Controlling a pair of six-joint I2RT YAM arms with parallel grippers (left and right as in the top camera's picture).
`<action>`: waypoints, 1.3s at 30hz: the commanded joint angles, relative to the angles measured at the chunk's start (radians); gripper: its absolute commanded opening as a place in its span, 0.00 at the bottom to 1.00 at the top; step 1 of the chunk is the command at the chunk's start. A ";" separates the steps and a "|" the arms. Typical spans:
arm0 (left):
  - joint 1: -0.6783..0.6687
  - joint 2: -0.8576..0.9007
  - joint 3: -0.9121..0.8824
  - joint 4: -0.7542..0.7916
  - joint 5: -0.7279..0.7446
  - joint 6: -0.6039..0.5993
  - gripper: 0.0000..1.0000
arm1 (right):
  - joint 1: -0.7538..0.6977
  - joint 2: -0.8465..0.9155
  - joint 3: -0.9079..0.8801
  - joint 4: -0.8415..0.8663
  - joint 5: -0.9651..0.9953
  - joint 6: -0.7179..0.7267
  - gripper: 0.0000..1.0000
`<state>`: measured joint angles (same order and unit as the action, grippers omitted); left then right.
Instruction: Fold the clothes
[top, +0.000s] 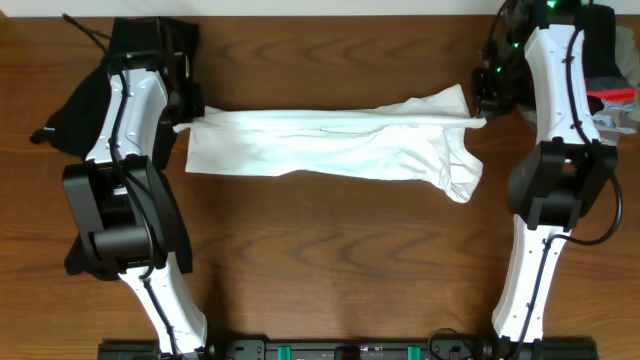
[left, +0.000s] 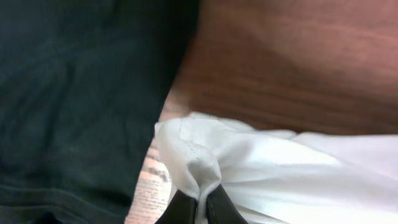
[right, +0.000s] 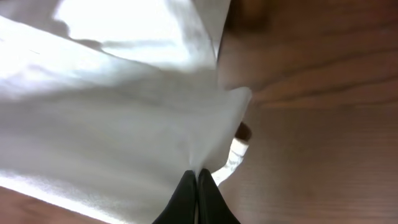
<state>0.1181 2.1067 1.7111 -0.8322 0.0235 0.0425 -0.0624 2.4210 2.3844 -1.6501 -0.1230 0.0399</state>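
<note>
The white T-shirt (top: 330, 145) lies stretched into a long band across the middle of the wooden table. My left gripper (top: 185, 122) is shut on its left end, where a pinch of white fabric (left: 202, 171) bunches between the black fingers (left: 181, 208). At the other end, my right gripper (top: 482, 112) is shut on the shirt's right edge (right: 205, 155). One sleeve (top: 462, 180) droops toward the front at the right. A black garment (top: 95, 95) lies loose under and behind the left arm, filling the left of the left wrist view (left: 81, 99).
Dark and red items (top: 612, 80) sit at the table's far right edge behind the right arm. The arm bases (top: 350, 350) stand along the front edge. Bare wood (top: 340, 260) shows in front of the shirt.
</note>
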 joint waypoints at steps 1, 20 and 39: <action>0.009 -0.015 -0.042 -0.013 -0.021 0.014 0.06 | -0.015 -0.020 -0.046 -0.008 0.021 -0.016 0.01; 0.009 -0.015 -0.161 -0.048 -0.021 0.013 0.39 | -0.008 -0.020 -0.111 -0.049 0.016 -0.057 0.01; 0.027 -0.016 -0.138 0.004 -0.021 0.002 0.99 | 0.032 -0.020 -0.309 -0.045 -0.002 -0.090 0.56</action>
<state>0.1368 2.1067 1.5562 -0.8288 0.0147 0.0494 -0.0525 2.4210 2.0937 -1.6924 -0.1219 -0.0338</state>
